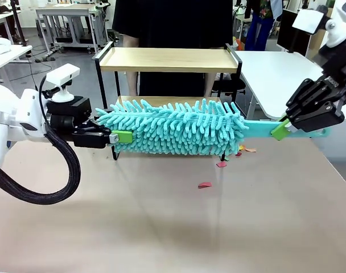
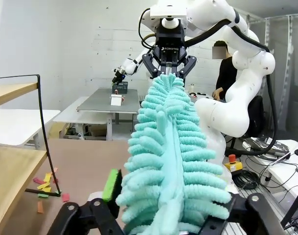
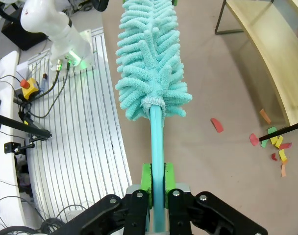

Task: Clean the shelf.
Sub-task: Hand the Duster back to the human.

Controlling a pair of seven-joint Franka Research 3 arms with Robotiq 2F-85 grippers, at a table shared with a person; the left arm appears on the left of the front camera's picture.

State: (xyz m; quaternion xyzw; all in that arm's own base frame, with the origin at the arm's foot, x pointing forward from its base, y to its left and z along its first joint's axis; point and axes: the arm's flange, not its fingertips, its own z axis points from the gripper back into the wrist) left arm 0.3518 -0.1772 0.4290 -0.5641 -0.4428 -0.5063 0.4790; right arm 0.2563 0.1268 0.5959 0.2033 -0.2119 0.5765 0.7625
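The right tool pinches the teal duster by its handle; the left tool is clamped on its fluffy tip. The shelf stands just behind. To sweep well, both arms should move together, keeping the duster level along the boards

"ROBOTIQ" on the far tool, faint lettering on the right tool unreadable

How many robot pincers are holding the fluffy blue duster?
2. The left pincer grips the fluffy end of the duster, in front of the shelf. The right pincer grips its handle at the other end.
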